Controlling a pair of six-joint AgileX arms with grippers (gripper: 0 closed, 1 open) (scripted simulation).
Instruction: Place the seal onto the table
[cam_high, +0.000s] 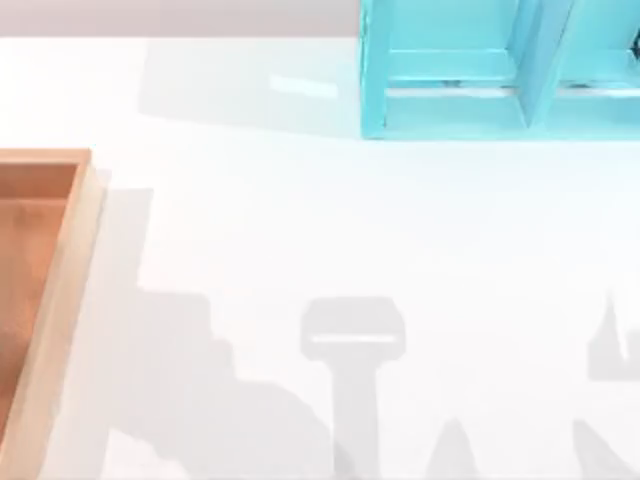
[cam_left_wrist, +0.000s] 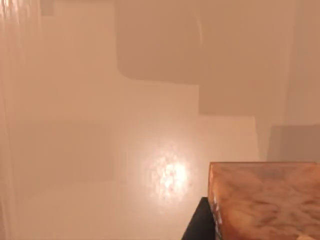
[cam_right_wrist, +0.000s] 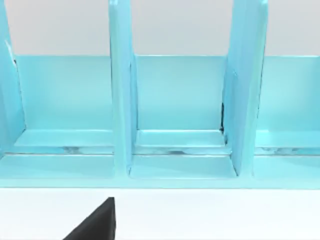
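A glossy amber-orange block, the seal (cam_left_wrist: 265, 200), shows close up in the left wrist view. It lies right against a dark part of my left gripper (cam_left_wrist: 200, 225). Beyond it is a smooth pale surface with soft shadows and a bright glint; I cannot tell whether the seal rests on it or hangs above it. The white table (cam_high: 300, 230) spreads across the top view, with arm shadows along its near edge. A dark part of my right gripper (cam_right_wrist: 95, 222) shows above the table (cam_right_wrist: 210, 215), facing the shelf.
An orange-brown wooden tray (cam_high: 75, 260) lies at the table's left edge. A turquoise shelf unit (cam_high: 480, 90) with upright dividers (cam_right_wrist: 122, 110) stands at the back right, its compartments bare.
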